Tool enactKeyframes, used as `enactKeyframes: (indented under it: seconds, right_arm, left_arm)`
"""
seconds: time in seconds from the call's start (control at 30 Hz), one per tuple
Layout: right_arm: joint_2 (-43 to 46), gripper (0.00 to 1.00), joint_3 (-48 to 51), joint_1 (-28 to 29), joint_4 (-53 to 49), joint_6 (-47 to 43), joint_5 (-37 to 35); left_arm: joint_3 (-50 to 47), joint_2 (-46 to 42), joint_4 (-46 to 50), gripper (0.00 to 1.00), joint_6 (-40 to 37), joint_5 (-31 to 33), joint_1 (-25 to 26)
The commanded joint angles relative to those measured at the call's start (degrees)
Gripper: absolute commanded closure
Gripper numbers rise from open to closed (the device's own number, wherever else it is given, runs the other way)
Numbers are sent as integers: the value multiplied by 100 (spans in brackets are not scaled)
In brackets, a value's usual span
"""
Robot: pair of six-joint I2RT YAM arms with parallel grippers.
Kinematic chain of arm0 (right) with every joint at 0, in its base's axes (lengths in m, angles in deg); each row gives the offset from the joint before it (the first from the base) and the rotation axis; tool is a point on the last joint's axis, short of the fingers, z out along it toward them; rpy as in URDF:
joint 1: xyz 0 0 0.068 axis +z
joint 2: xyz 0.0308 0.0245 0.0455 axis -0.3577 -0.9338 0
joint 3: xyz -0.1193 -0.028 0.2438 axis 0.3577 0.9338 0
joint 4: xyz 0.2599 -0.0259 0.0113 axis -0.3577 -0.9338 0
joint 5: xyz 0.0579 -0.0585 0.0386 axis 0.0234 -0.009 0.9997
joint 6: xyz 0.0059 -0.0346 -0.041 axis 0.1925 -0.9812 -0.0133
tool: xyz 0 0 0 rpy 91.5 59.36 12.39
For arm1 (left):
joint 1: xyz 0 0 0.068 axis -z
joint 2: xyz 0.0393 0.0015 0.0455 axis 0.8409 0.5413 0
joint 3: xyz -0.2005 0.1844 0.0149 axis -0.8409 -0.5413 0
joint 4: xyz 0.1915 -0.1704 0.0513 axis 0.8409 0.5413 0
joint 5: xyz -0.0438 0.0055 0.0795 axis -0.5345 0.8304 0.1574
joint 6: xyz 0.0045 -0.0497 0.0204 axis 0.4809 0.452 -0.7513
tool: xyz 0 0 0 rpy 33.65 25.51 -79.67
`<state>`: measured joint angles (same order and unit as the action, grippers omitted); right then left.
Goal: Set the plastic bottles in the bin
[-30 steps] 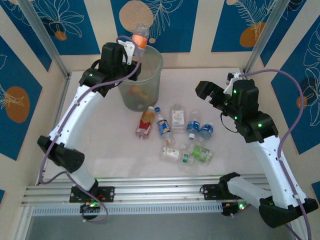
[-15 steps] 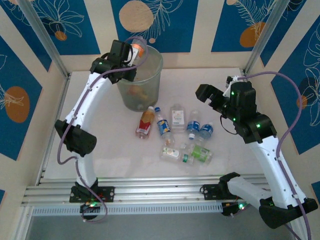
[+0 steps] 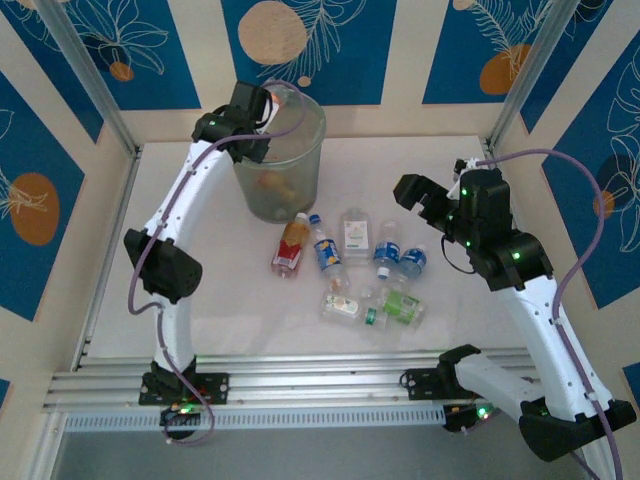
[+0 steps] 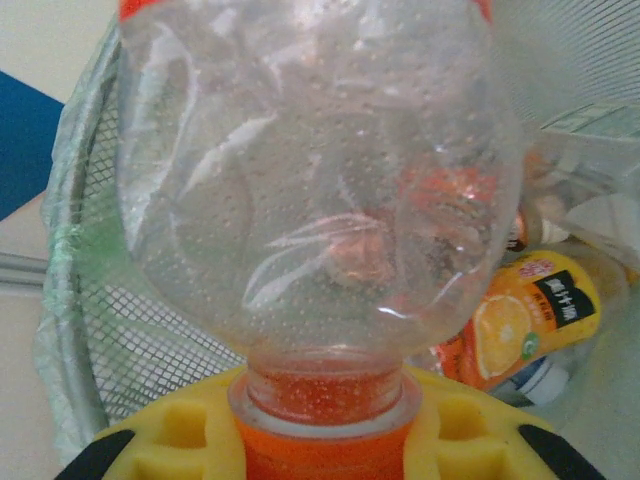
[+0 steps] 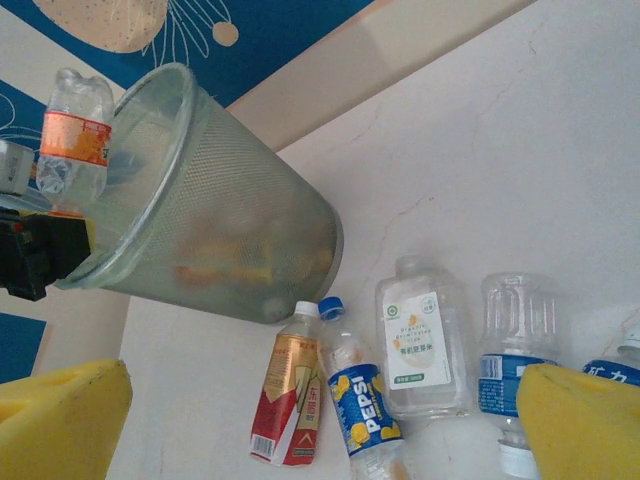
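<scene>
While the bin (image 3: 305,150) holds bottles (image 4: 525,320), the left claw (image 4: 322,445) grips an orange-labelled bottle (image 4: 320,180); the right claw (image 3: 418,193) gapes.

The walls (image 3: 330,50) are deep blue panels split by cream stripes, with white line-drawn leaves and orange discs. The table (image 3: 220,290) is off-white. The bin (image 5: 220,230) is a see-through grey-green with a fine mesh pattern. The held bottle (image 4: 320,180) is clear, with an orange label and an orange cap. The arms (image 3: 180,210) are white with black joints and small green lights. The left gripper (image 4: 320,450) and right gripper (image 5: 320,420) have yellow pads. Lying about are:
- a red-and-orange bottle (image 5: 290,400) with a white cap
- a Pepsi bottle (image 5: 360,410), blue with yellow lemons and a blue cap
- a white-labelled bottle (image 5: 420,340)
- a blue-labelled bottle (image 5: 510,365)
- a green-labelled bottle (image 3: 403,305)
</scene>
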<state>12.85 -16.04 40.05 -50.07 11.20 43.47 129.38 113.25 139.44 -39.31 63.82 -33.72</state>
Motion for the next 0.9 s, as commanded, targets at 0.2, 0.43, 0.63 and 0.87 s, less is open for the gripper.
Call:
enactKeyframes:
  seconds: [0.2,0.43,0.63,0.87]
  right_arm:
    - [128,1,59,-28,-77,76,-134]
    - [139,1,54,-37,-338,84,-342]
    - [122,1,199,-59,-907,177,-652]
    - [95,0,620,-358,-1500,320,-612]
  left_arm:
    - [367,122,-140,41,-539,605,-65]
    - [459,64,-197,37,-616,916,-73]
    - [468,-251,-184,29,-417,718,-68]
    - [392,-841,52,4,210,60,-53]
